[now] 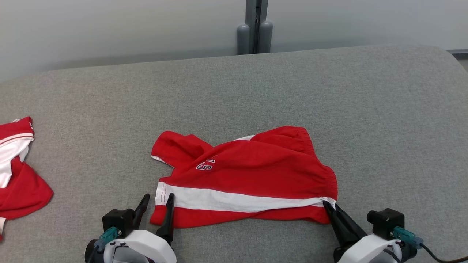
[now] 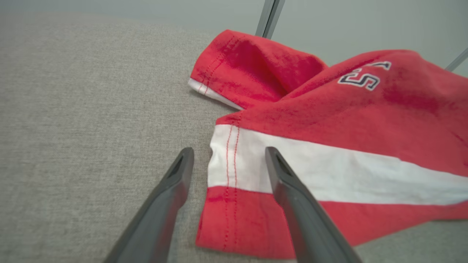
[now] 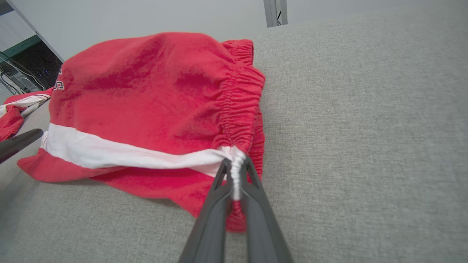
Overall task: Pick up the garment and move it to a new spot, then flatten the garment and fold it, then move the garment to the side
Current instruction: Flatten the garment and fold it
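Observation:
The garment (image 1: 248,175) is a pair of red shorts with a white stripe and an elastic waistband, lying crumpled on the grey padded table (image 1: 234,91). My right gripper (image 1: 330,207) is shut on the waistband at the garment's right corner; the right wrist view shows white and red fabric (image 3: 236,171) pinched between the fingers (image 3: 212,219). My left gripper (image 1: 158,199) stands open at the garment's left hem. In the left wrist view its right finger (image 2: 289,182) lies over the hem (image 2: 234,171), its left finger (image 2: 175,182) over bare table.
Another red and white garment (image 1: 18,171) lies at the table's left edge. Grey posts (image 1: 254,36) stand behind the table's far edge, against a pale wall. Bare grey surface stretches beyond and to the right of the shorts.

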`<state>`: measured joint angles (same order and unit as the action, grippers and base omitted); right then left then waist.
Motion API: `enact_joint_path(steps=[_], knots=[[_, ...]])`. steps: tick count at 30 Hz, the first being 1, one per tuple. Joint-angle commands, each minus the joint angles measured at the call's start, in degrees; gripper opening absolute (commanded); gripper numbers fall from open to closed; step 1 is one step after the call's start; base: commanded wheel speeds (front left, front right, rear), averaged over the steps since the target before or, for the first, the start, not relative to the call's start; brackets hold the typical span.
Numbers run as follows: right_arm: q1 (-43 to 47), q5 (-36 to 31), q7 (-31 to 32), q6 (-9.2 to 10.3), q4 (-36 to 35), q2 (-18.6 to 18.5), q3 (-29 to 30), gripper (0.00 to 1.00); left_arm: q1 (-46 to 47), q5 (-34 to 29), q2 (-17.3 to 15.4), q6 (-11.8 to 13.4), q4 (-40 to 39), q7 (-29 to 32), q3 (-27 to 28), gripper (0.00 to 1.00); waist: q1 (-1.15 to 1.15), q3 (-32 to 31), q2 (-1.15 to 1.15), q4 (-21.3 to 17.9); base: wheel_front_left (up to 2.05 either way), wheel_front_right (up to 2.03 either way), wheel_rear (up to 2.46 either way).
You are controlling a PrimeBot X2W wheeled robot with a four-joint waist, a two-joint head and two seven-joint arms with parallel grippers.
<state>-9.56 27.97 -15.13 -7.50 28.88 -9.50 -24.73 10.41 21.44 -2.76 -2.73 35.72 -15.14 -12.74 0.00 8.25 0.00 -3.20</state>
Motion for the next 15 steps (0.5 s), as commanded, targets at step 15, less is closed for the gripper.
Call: enact_joint_path(steps=[15], knots=[[-1.78,-0.05,-0.02,0.02,-0.12,-0.20,-0.99,0.00,3.84,2.24,-0.26,-2.57,3.49,-0.01,0.14,1.00,0.00,2.07,0.00,-0.50,0.00,0.00,0.00]])
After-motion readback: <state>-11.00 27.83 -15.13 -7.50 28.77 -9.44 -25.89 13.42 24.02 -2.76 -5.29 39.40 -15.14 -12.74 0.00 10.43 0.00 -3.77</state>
